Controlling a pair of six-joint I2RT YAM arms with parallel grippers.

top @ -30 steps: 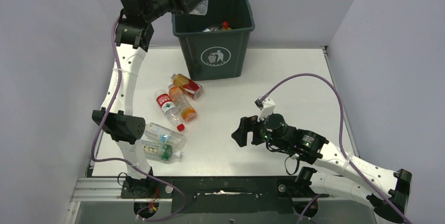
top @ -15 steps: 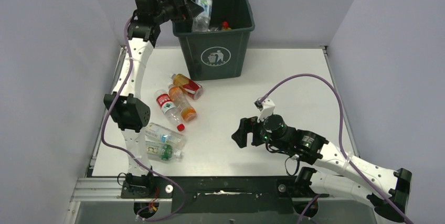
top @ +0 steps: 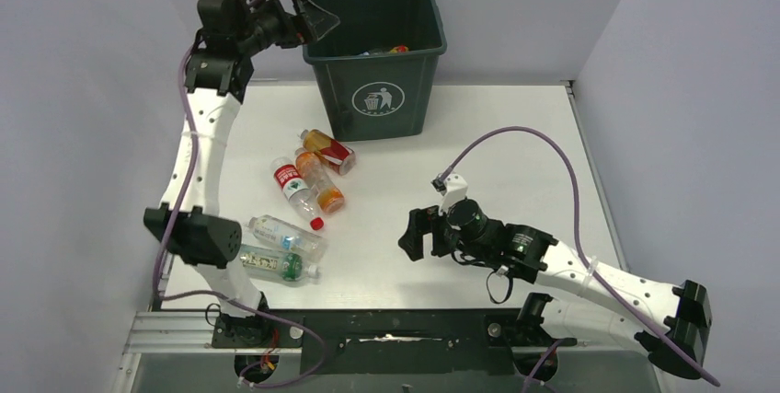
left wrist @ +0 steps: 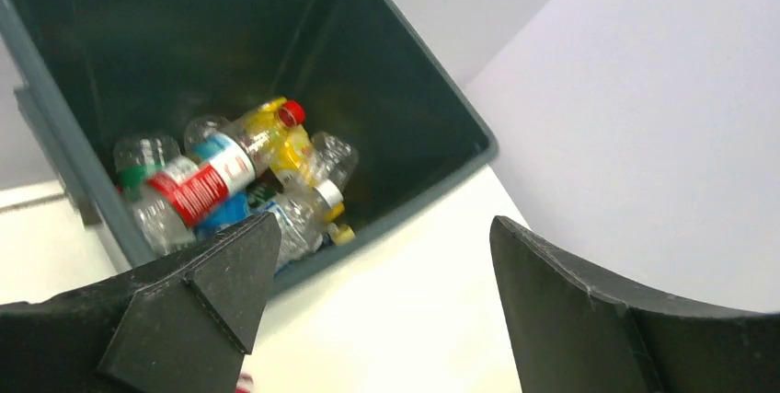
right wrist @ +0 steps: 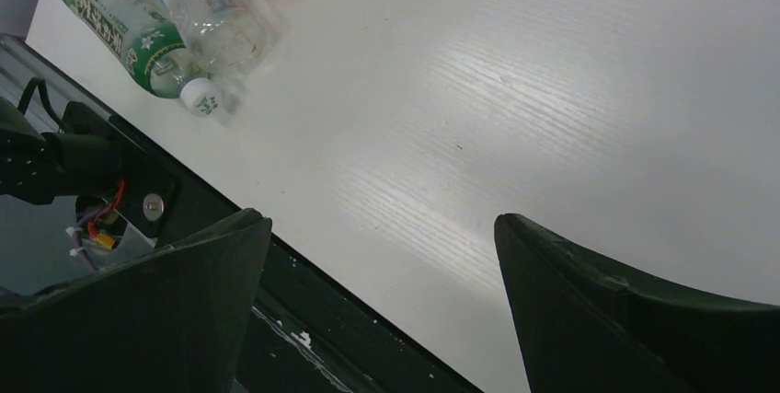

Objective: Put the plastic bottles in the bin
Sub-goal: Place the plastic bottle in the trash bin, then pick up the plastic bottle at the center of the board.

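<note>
The dark green bin [top: 377, 98] stands at the back of the table. Inside it lie several plastic bottles [left wrist: 230, 181]. My left gripper [top: 313, 11] hangs open and empty just left of the bin's rim [left wrist: 432, 195], above the table [left wrist: 382, 255]. Several more plastic bottles lie on the table at the left: one with a red label [top: 294, 189], two orange ones [top: 319, 181], a clear one [top: 287, 235] and a green-labelled one [top: 276, 264]. My right gripper [top: 414, 236] is open and empty near the front edge, right of the green bottle [right wrist: 129, 34].
White walls close in the table on the left, back and right. The black front rail [right wrist: 303, 319] with cables lies just under my right gripper. My left arm's elbow [top: 198, 236] hangs over the table's left edge next to the clear and green bottles.
My left gripper opened over the bin and let go of a blue-labelled bottle, which fell in. It then drew back left of the rim. My right gripper moved slightly left.
</note>
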